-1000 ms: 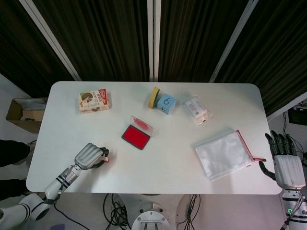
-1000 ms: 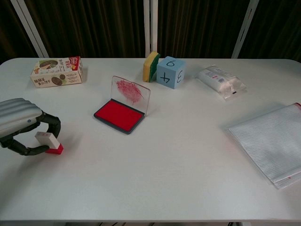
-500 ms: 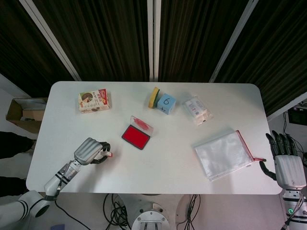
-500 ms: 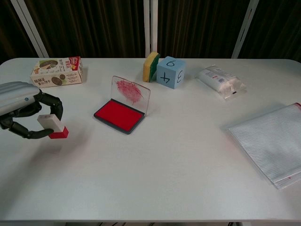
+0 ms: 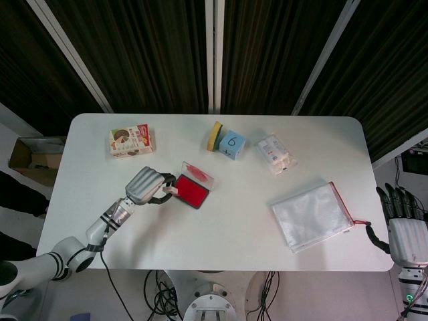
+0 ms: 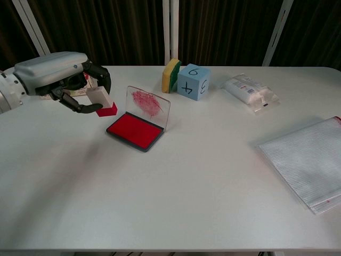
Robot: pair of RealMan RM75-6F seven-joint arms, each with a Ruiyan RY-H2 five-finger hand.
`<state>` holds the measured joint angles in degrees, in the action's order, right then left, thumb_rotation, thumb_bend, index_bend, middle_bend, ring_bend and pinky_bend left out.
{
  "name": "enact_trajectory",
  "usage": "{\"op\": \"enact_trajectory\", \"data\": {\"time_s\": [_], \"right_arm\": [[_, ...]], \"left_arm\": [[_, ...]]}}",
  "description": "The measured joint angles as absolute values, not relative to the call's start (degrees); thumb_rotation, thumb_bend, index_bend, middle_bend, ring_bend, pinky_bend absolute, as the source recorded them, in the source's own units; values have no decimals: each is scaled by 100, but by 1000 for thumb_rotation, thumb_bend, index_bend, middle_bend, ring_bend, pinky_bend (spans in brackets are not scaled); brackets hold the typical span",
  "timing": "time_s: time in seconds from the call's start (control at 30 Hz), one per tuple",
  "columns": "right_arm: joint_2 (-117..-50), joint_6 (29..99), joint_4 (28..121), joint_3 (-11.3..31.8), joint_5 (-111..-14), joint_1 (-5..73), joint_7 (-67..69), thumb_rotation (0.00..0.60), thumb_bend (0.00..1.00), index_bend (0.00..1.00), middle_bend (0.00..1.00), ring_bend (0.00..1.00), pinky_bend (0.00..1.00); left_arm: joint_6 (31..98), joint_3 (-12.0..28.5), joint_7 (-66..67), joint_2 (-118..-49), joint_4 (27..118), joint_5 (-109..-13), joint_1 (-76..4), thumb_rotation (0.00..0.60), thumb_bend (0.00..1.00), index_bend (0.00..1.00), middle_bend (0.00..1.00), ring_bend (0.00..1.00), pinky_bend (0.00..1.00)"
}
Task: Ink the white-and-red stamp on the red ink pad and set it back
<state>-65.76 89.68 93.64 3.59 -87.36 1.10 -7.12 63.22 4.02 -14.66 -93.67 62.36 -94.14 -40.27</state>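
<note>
Silver-backed left hand [image 6: 64,80] with black fingers [image 6: 104,80].

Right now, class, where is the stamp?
The stamp is held in the left hand, in the air just left of the ink pad, table's left half.

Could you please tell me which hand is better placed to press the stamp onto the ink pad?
Left hand: it holds the white-and-red stamp just beside the open red ink pad.

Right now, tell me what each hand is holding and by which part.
The left hand holds the white-and-red stamp by its white upper body, red base down, just beside the red ink pad. The right hand holds nothing.
</note>
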Motion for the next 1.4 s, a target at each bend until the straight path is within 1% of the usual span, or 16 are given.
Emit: {"op": "enact_trajectory", "data": {"time_s": [0.23, 0.5, 0.8, 1.4], "right_arm": [[-6532, 8982, 9376, 364, -8724, 89, -676, 600, 195, 0, 0, 0, 0], [-6504, 8963, 9354, 377, -8688, 84, -622, 600, 196, 0, 0, 0, 0], [-6545, 8885, 9298, 384, -8652, 111, -584, 600, 198, 0, 0, 0, 0], [-6569, 8819, 9245, 392, -8581, 123, -580, 600, 197, 0, 0, 0, 0]], "left_arm": [[5864, 517, -1448, -9946, 5603, -9268, -4461, 600, 463, 650, 671, 983, 1000], [5427, 446, -1335, -10434, 4963, -9102, -4709, 600, 465, 655, 674, 983, 1000], [5387, 358, -1552, -10714, 4384, -9006, -4747, 600, 466, 658, 679, 984, 1000], [5411, 166, -1883, -11072, 3834, -9002, -4774, 600, 472, 663, 686, 986, 1000]]}}
